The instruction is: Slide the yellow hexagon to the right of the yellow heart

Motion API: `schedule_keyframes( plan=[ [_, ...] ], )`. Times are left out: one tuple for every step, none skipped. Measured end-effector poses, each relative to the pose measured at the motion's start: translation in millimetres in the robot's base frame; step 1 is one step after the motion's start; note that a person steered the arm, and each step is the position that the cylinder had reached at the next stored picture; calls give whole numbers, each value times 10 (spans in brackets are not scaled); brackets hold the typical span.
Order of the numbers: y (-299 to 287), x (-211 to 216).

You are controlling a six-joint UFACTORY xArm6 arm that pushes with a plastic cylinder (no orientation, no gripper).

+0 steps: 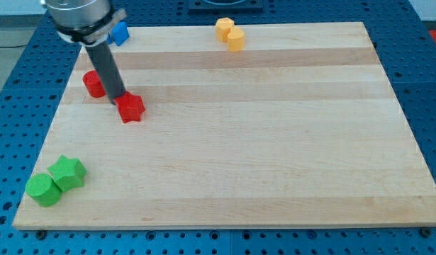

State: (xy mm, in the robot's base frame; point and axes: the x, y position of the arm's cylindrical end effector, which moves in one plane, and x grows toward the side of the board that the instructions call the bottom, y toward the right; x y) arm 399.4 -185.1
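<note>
Two yellow blocks touch each other at the view's top, just right of centre. The upper left one looks like the yellow hexagon. The lower right one looks like the yellow heart, though both shapes are small and hard to make out. My tip is far off at the view's left. It touches the upper left side of a red star, and a red cylinder stands just to its left. The tip is well apart from both yellow blocks.
A blue block lies at the board's top left edge, partly behind the arm. A green cylinder and a green star touch each other at the bottom left corner. The wooden board lies on a blue surface.
</note>
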Motion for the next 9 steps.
schedule_keyframes(
  plan=[
    [133,-124],
    [569,-610],
    [858,-1133],
    [1085,-1635],
    [1107,-2017],
    [1210,-2070],
    [1727,-2060],
    [2244,-2061],
    [2541,-2019]
  ],
)
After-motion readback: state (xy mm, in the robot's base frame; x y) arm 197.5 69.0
